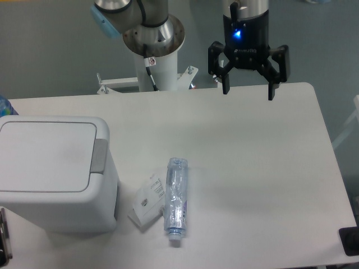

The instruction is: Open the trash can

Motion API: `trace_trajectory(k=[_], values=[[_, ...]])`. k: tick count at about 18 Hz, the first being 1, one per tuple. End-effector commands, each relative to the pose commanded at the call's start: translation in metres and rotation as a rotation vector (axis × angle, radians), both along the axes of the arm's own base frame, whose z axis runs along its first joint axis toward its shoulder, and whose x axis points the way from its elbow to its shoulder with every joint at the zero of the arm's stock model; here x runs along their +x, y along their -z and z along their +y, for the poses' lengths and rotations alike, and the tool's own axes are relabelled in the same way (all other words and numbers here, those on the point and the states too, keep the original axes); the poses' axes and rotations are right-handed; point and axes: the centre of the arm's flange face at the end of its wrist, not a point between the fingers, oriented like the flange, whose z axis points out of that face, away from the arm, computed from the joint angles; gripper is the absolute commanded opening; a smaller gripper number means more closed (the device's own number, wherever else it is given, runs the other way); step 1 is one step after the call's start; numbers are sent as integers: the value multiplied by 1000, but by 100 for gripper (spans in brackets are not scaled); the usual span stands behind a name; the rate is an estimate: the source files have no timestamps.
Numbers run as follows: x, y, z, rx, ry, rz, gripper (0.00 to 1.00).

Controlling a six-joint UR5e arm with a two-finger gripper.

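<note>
Trash can (53,174): lid down, left edge cropped. Pincer (248,89): released, lettering on its body unreadable. Bottle (176,193) partly covering a card (147,202), print illegible.

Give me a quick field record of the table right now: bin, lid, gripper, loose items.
trash can: near-left of table, white, upright
lid: shut, flat
push tab: grey, on lid's right edge, untouched
gripper: open, empty, above table's far edge, well away from the bin
bottle: clear plastic, lying on its side right of the bin
paper packet: beside the bottle, touching it
</note>
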Motion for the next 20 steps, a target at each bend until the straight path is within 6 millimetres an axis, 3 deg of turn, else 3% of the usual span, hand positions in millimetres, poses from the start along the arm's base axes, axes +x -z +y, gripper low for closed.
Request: trace_trajectory(k=[13, 20], values=[[-2, -1, 5, 42, -113, -36, 100], [11, -4, 58, 169, -399, -161, 100]])
